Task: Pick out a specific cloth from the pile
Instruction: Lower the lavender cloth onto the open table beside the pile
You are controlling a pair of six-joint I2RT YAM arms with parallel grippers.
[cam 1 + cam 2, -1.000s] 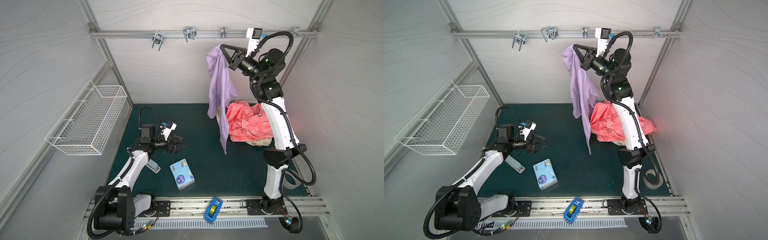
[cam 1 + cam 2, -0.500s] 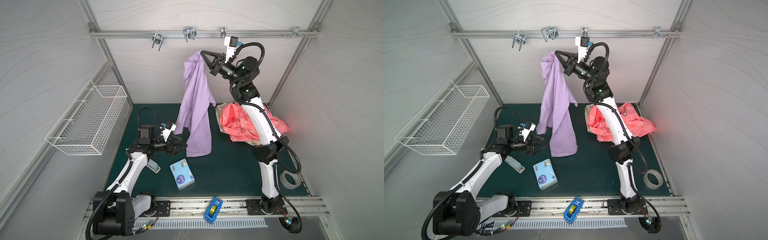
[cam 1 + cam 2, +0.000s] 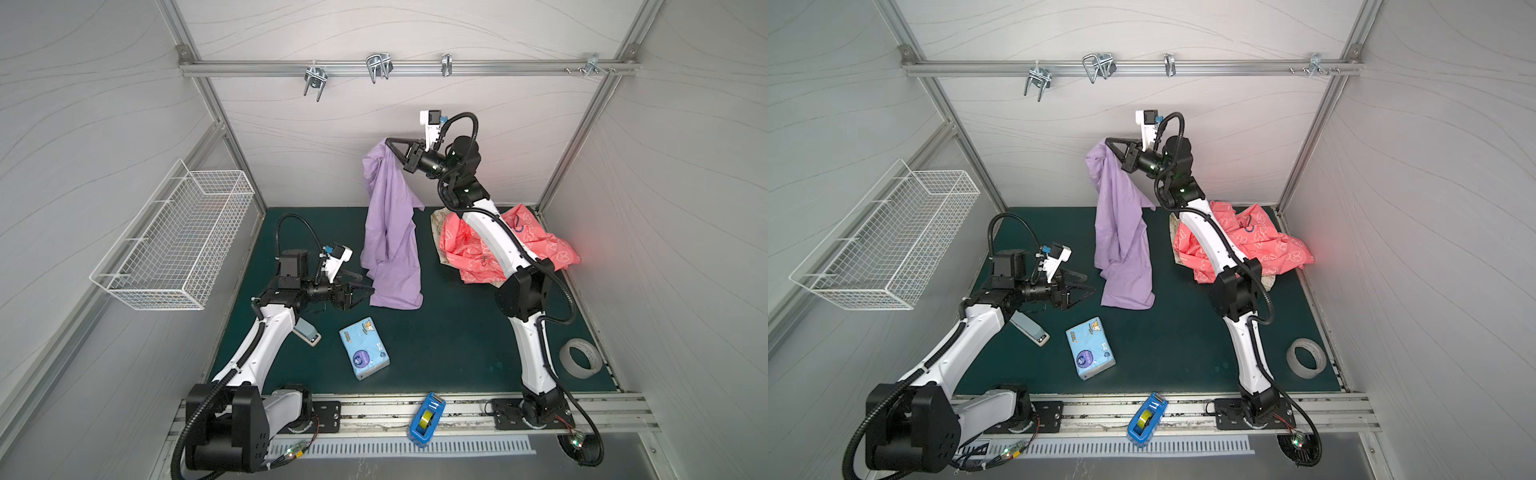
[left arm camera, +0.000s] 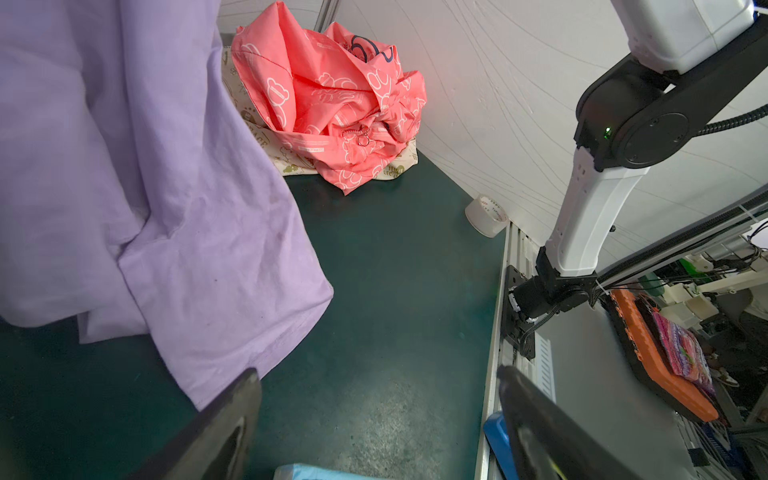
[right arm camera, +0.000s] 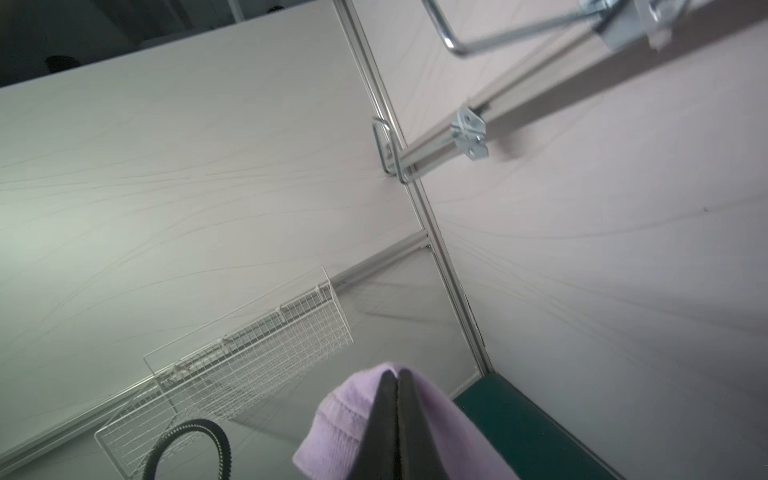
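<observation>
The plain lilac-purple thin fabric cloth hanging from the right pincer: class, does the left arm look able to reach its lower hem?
Probably yes. The left pincer stands open beside the lower hem of the plain lilac-purple fabric cloth, facing it, with only green mat between; the light-blue tissue pack lies aside.

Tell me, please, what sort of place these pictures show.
Most likely an enclosed robot test cell in a lab: pale wall panels in an aluminium frame, two white-and-black robot arms bolted to a metal rail at the front, and a dark green mat as the work floor.
</observation>
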